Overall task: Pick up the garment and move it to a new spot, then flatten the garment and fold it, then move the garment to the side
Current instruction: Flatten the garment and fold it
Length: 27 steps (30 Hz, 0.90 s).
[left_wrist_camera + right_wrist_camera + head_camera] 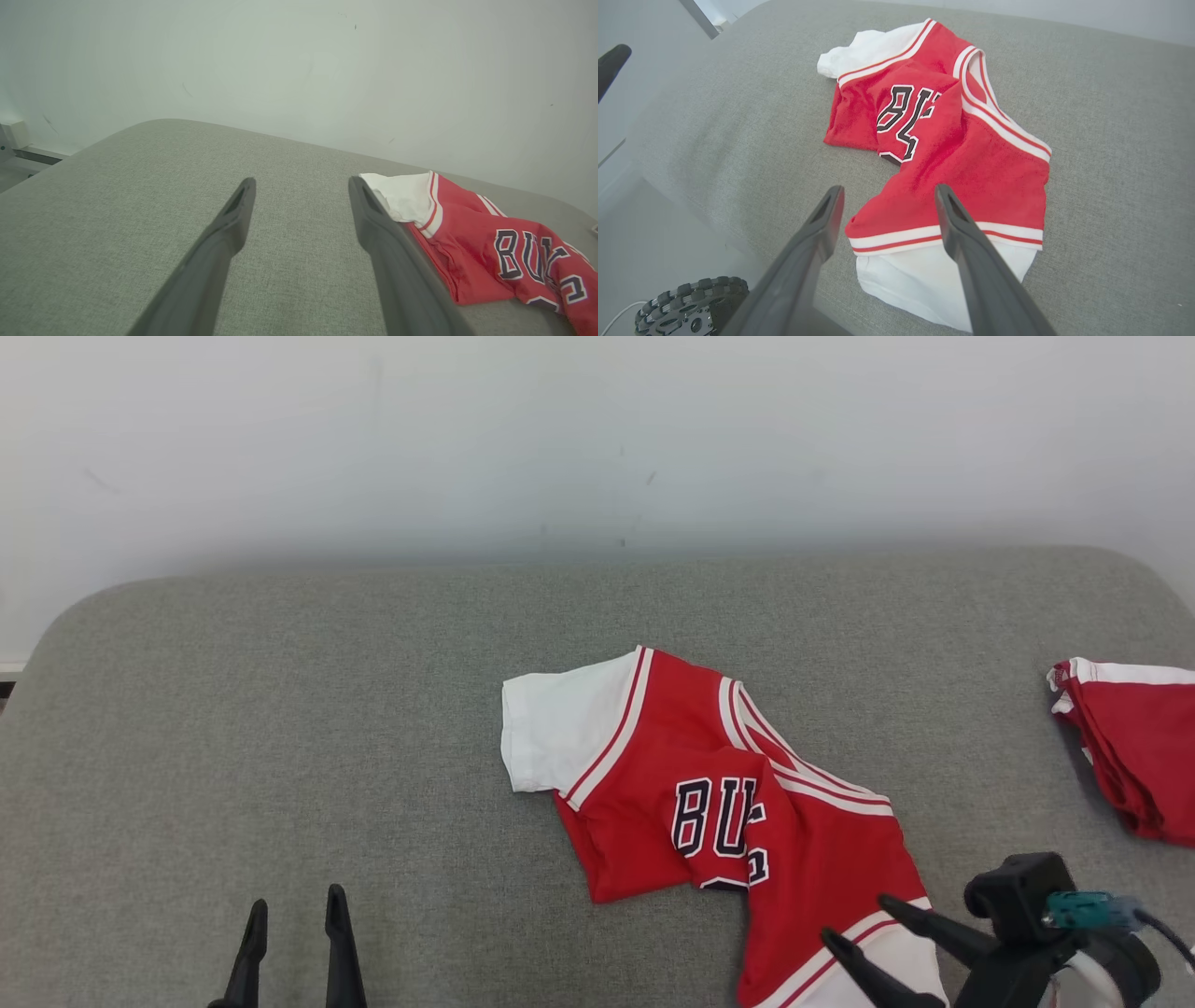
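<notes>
The garment is a red jersey with white sleeves, white-and-red trim and dark lettering, lying crumpled on the grey padded table, right of centre. My right gripper hangs open just above the garment's near white sleeve, fingers apart with nothing between them; in the right wrist view the right gripper frames the garment at its striped sleeve band. My left gripper stands open at the lower left, well clear of the cloth. In the left wrist view the left gripper points past the garment's far white sleeve.
A second red and white garment lies folded at the table's right edge. A pale wall rises behind the table. The robot's wheeled base and the floor show past the table's near edge in the right wrist view.
</notes>
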### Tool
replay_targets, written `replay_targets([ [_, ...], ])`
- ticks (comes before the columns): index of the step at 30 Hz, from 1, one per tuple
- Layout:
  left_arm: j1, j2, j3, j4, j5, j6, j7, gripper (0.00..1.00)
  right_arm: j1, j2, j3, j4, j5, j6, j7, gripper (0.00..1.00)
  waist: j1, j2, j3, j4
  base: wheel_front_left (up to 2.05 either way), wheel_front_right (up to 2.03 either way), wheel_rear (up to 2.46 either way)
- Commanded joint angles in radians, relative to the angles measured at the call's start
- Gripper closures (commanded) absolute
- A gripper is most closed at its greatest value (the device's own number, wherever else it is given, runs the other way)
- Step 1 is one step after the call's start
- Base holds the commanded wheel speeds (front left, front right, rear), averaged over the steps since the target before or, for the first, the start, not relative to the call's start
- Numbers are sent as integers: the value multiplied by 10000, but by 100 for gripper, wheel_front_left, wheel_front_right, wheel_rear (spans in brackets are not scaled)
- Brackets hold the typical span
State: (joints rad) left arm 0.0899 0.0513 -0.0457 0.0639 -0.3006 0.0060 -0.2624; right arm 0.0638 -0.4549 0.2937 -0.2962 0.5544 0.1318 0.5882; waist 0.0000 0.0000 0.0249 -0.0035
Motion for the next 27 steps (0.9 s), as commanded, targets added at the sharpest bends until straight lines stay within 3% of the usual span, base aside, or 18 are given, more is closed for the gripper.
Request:
replay_targets([
  [1, 83, -16, 28, -18, -18, 12, -33, 0, 138, -17, -151, -156, 75, -27, 76, 0, 0, 0, -3, -3, 0, 0, 0],
  [7, 66, -15, 12, 0, -40, 31, -33, 0, -44, 340, -1808, -262, -413, -27, 433, 0, 0, 0, 49, -89, 0, 0, 0],
  [13, -163, -15, 103, 42, 96, -33, -33, 0, -947, 966, -2907, 1256, -381, -27, 776, 0, 0, 0, 283, -123, 0, 0, 0],
  [27, -700, -15, 2, 50, 251, -176, -33, 0, -3572, 1397, -3284, 5389, -1057, -27, 1312, 0, 0, 0, 1225, 547, 0, 0, 0],
])
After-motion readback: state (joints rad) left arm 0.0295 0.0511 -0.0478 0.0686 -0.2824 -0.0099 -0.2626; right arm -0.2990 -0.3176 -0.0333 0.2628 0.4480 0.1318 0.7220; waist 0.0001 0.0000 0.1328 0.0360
